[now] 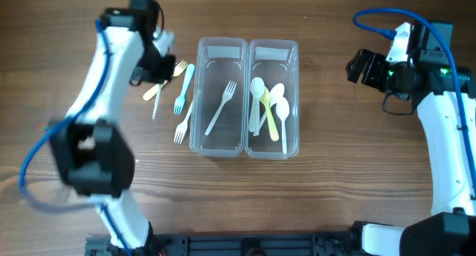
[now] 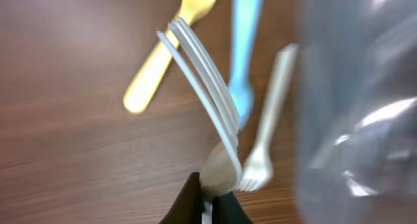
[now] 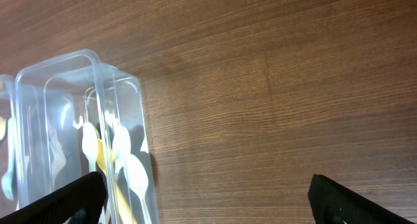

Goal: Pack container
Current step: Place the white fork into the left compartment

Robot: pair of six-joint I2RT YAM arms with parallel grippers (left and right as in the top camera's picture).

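Observation:
Two clear containers stand side by side mid-table. The left container [image 1: 221, 55] holds one white fork [image 1: 221, 107]. The right container [image 1: 274, 55] holds several white and yellow spoons [image 1: 269, 107]. My left gripper [image 1: 155, 66] is left of the containers, above the loose forks. In the left wrist view it [image 2: 210, 196] is shut on a white fork [image 2: 208, 100], tines pointing away. On the table beneath lie a yellow fork [image 2: 163, 61], a blue fork [image 2: 244, 48] and a white fork [image 2: 267, 133]. My right gripper [image 3: 208, 198] is open and empty, right of the containers.
The loose forks lie between my left arm and the left container: yellow fork [image 1: 165, 79], blue fork [image 1: 184, 86], white fork [image 1: 183, 122]. The right arm [image 1: 446, 137] stands along the right edge. The right wrist view shows the spoon container [image 3: 78, 139] at its left and bare wood elsewhere.

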